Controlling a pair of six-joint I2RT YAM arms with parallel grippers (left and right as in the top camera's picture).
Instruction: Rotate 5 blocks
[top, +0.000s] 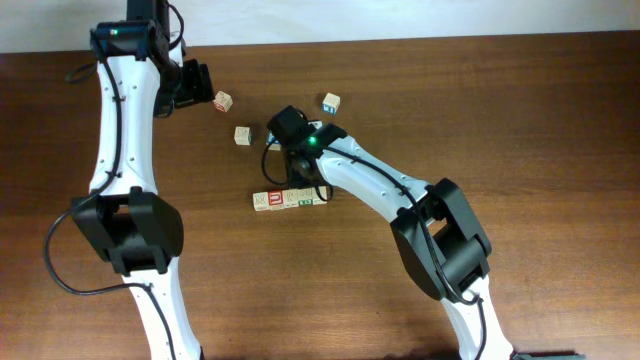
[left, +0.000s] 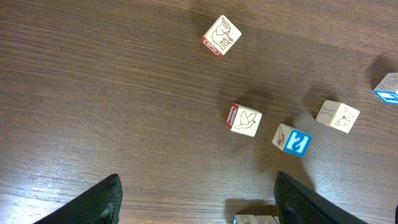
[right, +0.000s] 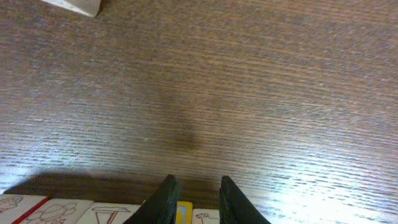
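From above, the wooden table (top: 520, 110) is bright and evenly lit, and the picture is sharp. The arms (top: 120, 130) drop soft, faint shadows. In the left wrist view the wood lines look crisp, and each block (left: 244, 120) has a small soft shadow. The dark fingers (left: 93, 208) at 5 and 7 o'clock are fuzzy. The right wrist view is blurrier, with white glare at 5 o'clock and a dark shadow at 7 o'clock.

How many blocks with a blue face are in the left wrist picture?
2. One blue block lies right of centre; the other blue block sits at the right edge, partly cut off. More may be hidden.
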